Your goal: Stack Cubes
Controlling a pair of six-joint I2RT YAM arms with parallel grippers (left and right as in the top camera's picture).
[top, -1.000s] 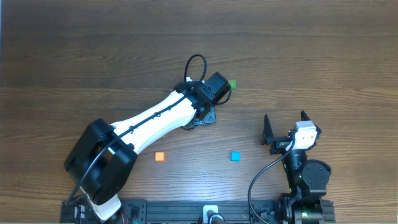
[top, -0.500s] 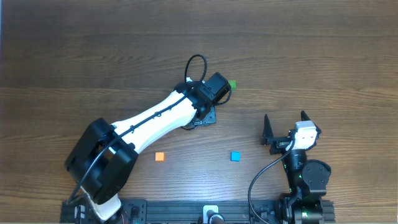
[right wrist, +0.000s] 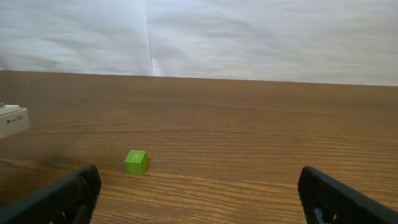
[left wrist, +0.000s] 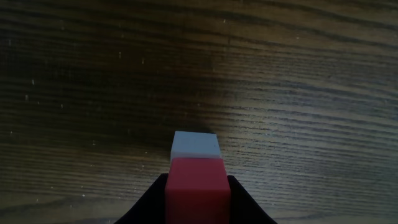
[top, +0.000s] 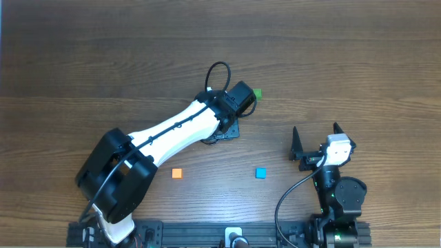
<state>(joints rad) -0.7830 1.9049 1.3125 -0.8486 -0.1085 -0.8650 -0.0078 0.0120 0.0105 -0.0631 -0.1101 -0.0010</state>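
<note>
top view from above the brown wood-grain table (top: 83, 55): the white left arm (top: 172, 131) reaches from its base at the near left out to the middle of the table. its black wrist sits just near and left of a small bright green cube (top: 258, 94).

left wrist view: the left gripper (left wrist: 196, 177) is clamped on a red cube (left wrist: 196, 194), one black finger on each side of it. a pale grey-white cube (left wrist: 196, 144) shows right against the red one on its far edge, touching it. from here i can't tell whether it lies under the red cube or just beside it. wood grain lies all around them.

on the near right the right gripper (top: 315, 128) hangs above its own base with its black fingers spread wide and nothing between them. its wrist camera looks across the table at the green cube, which sits alone on the wood, well apart from it.

a small orange cube (top: 177, 173) and a small blue cube (top: 260, 173) lie on the near part of the table between the two arms. they are well apart from each other, orange to the left, blue to the right.
</note>
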